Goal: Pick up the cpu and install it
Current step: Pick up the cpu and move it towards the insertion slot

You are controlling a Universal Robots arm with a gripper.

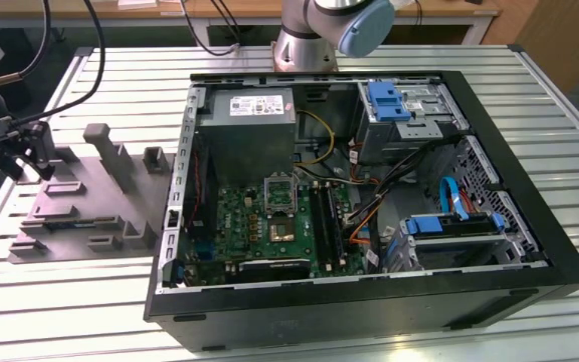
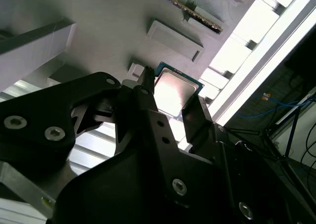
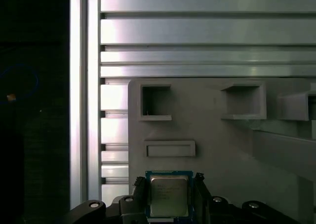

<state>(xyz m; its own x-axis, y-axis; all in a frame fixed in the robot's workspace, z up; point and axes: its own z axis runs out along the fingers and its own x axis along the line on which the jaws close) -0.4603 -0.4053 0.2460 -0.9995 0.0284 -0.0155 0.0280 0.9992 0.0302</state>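
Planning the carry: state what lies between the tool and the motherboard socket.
Exterior view: the tray's upright blocks and the case's wall stand between tool and socket.

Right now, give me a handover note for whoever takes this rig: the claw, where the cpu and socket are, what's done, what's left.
The claw is low over the large grey plastic tray, at the exterior view's left; it grips the cpu.
The cpu, a small flat square chip with a silvery metal top, is right at the claw, near the tray's edge, in both wrist views.
The dark square metal-framed socket is on the green motherboard inside the open black case.
Done: claw at the cpu.
Left: cpu not yet in the socket.
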